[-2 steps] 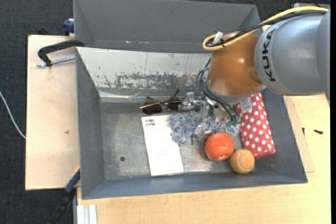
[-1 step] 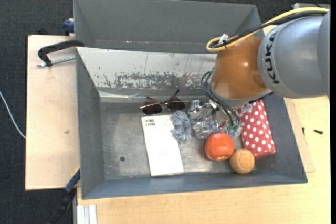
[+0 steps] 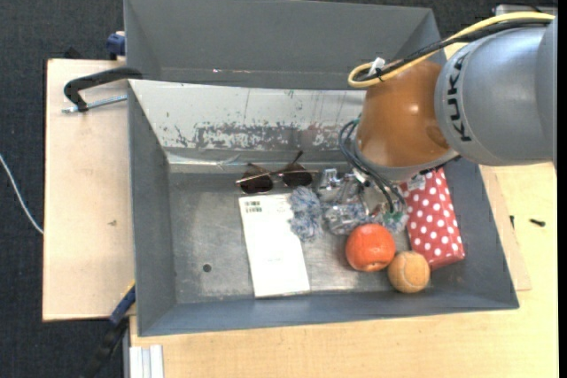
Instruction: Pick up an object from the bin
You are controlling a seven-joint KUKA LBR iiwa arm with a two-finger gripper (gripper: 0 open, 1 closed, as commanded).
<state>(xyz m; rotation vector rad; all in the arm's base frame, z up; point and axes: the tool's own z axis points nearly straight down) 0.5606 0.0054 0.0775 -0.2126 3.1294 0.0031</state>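
Orange and round, a ball [image 3: 369, 246] lies on the floor of the bin [image 3: 195, 226], right of centre, just on the near side of the gripper [image 3: 347, 199]. A blue-grey rag [image 3: 304, 212] sits just left of the gripper and a red spotted pouch [image 3: 438, 217] just right. Nothing is lifted. I judge the pick not yet made, with grasp and lift outstanding. Whether the gripper is spread or closed I cannot tell, as its metal tip is lost among clutter.

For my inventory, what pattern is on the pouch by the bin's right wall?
The pouch is red with white dots; camera view.
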